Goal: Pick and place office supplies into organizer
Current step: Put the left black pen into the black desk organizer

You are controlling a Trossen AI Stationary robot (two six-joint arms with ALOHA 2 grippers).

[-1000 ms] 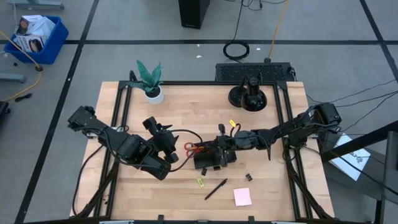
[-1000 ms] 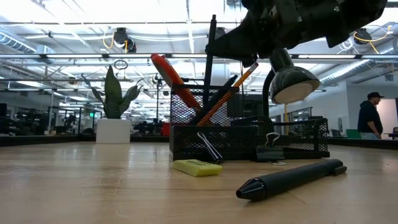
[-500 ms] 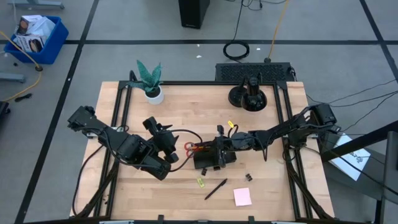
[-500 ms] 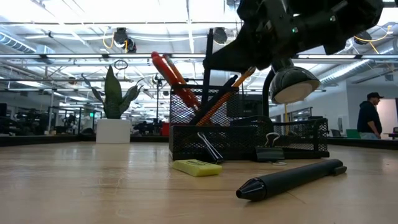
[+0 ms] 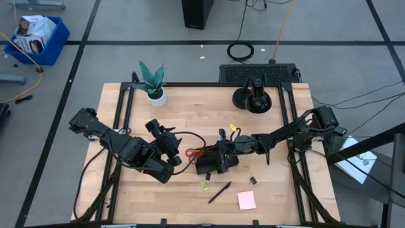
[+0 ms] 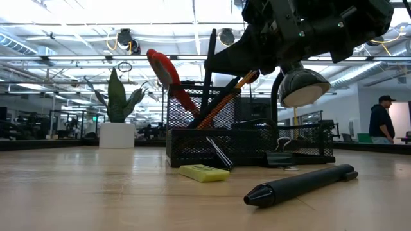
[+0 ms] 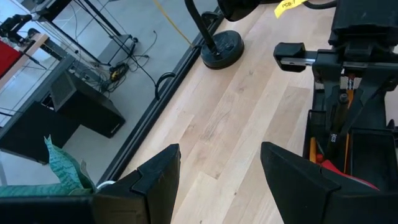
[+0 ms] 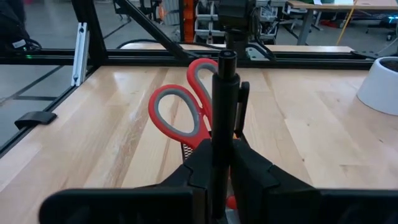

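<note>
Right gripper (image 8: 221, 165) was clamped on a black pen (image 8: 222, 106), held upright over the organizer (image 5: 212, 163) near table centre. Red-handled scissors (image 5: 192, 152) and orange pencils (image 6: 225, 101) stood in it. Left gripper (image 7: 217, 180), fingers apart, hung beside the organizer. Toward the table's front edge lay a second pen (image 5: 219, 192), a yellow-green piece (image 5: 204, 185), clips (image 5: 253, 181) and a pink pad (image 5: 246, 200). The organizer's compartments were hidden under the arm.

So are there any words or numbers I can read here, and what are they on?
"PCB-": on the yellow tag hanging from the right arm; the rest is cut off.
Box in the blue bin: print too small to read.
Nothing else is readable.
</note>
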